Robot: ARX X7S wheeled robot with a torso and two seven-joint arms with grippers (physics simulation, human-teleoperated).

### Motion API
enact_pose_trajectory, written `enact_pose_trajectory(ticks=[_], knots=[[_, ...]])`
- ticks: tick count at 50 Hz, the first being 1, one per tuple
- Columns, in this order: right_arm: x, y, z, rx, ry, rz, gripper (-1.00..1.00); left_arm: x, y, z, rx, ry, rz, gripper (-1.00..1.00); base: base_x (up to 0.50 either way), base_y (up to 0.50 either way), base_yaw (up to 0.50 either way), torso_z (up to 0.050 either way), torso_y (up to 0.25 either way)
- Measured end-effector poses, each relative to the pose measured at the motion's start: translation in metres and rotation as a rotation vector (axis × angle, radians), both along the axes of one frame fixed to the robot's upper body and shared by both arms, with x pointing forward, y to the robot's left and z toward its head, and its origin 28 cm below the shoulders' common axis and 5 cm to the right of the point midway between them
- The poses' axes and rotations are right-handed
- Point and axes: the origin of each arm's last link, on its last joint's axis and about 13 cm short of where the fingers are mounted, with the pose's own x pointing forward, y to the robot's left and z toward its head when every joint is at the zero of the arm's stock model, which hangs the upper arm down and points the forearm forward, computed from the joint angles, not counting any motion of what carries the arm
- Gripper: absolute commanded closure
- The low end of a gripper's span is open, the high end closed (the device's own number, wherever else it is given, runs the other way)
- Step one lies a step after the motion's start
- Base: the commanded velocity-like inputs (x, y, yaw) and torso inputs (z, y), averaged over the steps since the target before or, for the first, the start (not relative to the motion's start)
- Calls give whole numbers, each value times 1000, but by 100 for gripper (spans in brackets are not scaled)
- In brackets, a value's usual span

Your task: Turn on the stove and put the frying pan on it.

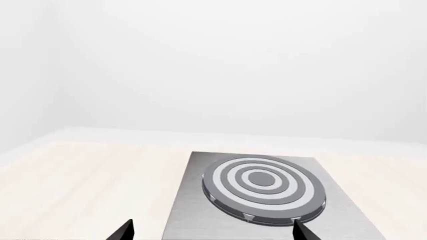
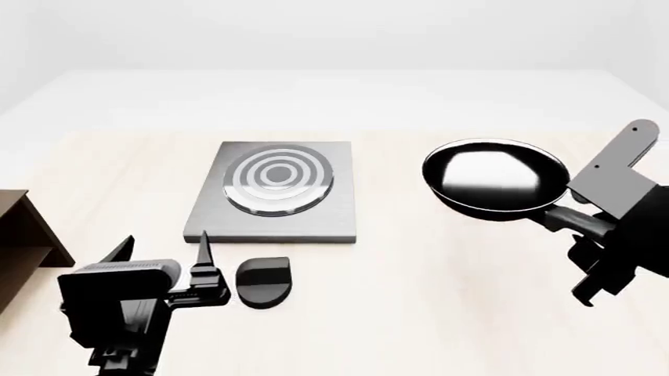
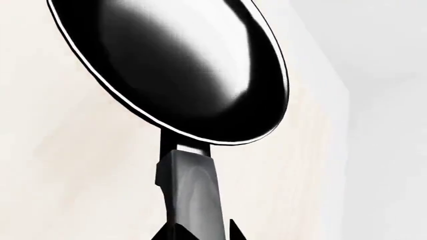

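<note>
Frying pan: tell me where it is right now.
In the head view the frying pan is on the right side, off the stove and to its right, its handle in the right gripper over the wooden table.

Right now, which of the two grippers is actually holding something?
The right gripper: it is shut on the frying pan by its handle. The left gripper is open and empty, just short of the stove.
</note>
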Motion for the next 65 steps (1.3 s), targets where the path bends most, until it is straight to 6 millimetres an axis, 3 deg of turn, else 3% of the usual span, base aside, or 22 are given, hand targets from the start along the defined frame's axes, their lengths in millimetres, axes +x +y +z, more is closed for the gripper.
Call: enact_pose_trajectory(ticks=[30,65], knots=[[39,25,29,71,-204,76,100,0,2,-2,-16,2,4,-100,0,0,0,0,2],[93,82,41,191,-363,218,100,0,3,0,-17,-6,3,-100,0,0,0,1,2]])
